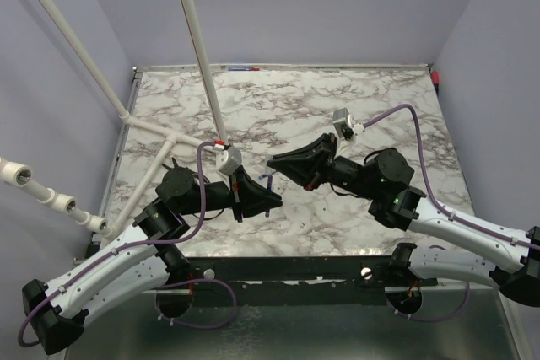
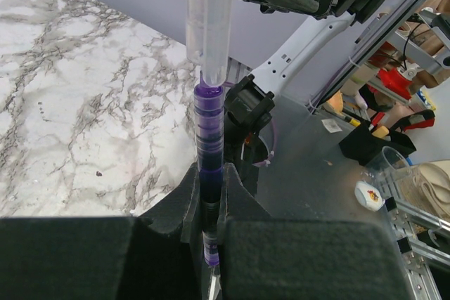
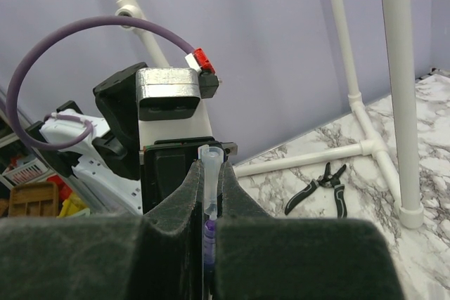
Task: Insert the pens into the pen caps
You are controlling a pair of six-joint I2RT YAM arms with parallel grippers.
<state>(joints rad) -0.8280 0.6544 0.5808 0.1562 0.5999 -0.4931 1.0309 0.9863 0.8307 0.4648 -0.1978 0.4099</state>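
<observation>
My left gripper (image 2: 209, 173) is shut on a blue-violet pen (image 2: 209, 131) that stands straight up out of its jaws. A translucent pen cap (image 2: 209, 26) comes down on the pen's top end, its mouth right at the tip. In the right wrist view that cap (image 3: 209, 194) sits clamped in my shut right gripper (image 3: 209, 168), with the violet pen (image 3: 209, 233) just beneath it. From above, the left gripper (image 1: 263, 200) and right gripper (image 1: 277, 164) meet nose to nose over the table's middle, the pen (image 1: 267, 183) a thin blue sliver between them. What looks like another pen, blue and red, lies at the table's back edge.
White pipes (image 1: 198, 48) slant over the left of the marble table (image 1: 371, 107) and join in a tee (image 1: 173, 137). Black pliers (image 3: 323, 187) lie on the marble near the pipe (image 3: 397, 89). A metal shelf (image 1: 337, 326) runs below the near edge.
</observation>
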